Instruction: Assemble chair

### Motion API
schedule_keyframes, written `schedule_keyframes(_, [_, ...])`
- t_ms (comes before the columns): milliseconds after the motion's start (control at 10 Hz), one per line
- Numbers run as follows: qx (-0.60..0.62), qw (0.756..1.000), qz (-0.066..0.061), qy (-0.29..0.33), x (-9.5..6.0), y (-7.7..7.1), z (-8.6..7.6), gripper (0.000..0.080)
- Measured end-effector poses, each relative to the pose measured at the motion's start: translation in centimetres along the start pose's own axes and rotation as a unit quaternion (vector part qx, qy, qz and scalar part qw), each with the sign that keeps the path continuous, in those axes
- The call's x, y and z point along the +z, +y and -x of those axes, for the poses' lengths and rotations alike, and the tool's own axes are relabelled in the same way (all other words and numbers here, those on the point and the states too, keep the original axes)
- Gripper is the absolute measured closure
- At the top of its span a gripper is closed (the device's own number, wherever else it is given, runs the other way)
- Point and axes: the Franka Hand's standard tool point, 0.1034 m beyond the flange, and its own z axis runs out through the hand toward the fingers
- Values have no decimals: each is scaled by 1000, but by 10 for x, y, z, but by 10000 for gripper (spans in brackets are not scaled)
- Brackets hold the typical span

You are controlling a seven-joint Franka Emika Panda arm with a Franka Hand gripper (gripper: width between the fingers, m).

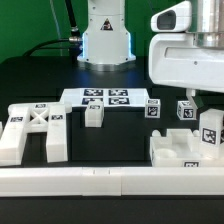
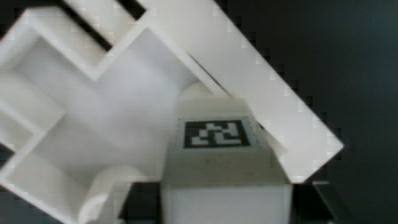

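— Where's the chair at, then?

— In pieces. The one to watch is the tagged leg (image 1: pixel 211 130), a short white block with a black-and-white square on its face. It sits right in the gripper (image 1: pixel 206 110).

— Held, or only close?

— Held, I'd say. In the wrist view the dark fingers (image 2: pixel 317 205) press on either side of the block, and its tag faces the camera. So the gripper is pinching that leg, partway closed around it.

— What's below?

— Directly under the gripper a chunky white part (image 1: pixel 176 150) rests on the black worktop (image 1: pixel 30 80). The leg hangs close over it; whether the two touch I can't tell.

— And round about?

— Just beside the gripper, toward the exterior view's left, stands a small tagged cube (image 1: pixel 185 110), with a second cube (image 1: pixel 153 108) a little further that way. Beyond those a small tagged block (image 1: pixel 93 114) lies in front of the marker board (image 1: pixel 100 97). Furthest from the gripper, at the exterior view's left, is the X-braced frame (image 1: pixel 35 130). A long white rail (image 1: pixel 100 182) runs along the near edge, in front of the gripper and everything else, and the robot's base (image 1: pixel 105 40) stands well behind.
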Motion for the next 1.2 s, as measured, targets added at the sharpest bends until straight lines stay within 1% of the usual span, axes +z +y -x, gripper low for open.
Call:
schedule_keyframes(200, [27, 1000, -1, 0, 0, 0, -1, 507])
schedule_keyframes(300, [15, 1000, -1, 0, 0, 0, -1, 507])
schedule_keyframes(400, [-3, 1000, 0, -1, 0, 0, -1, 316])
schedule_keyframes(500, [-33, 999, 8, -6, 1, 3, 0, 187])
schedule_keyframes(600, [-73, 997, 16, -14, 0, 4, 0, 187])
schedule_keyframes(700, [-129, 991, 13, -12, -1, 4, -3, 161])
schedule_keyframes(800, [-178, 984, 13, -12, -1, 4, -2, 152])
schedule_keyframes(1000, [-261, 965, 12, -13, -1, 4, -2, 152])
schedule_keyframes(1200, [-370, 929, 11, -15, 0, 5, -3, 151])
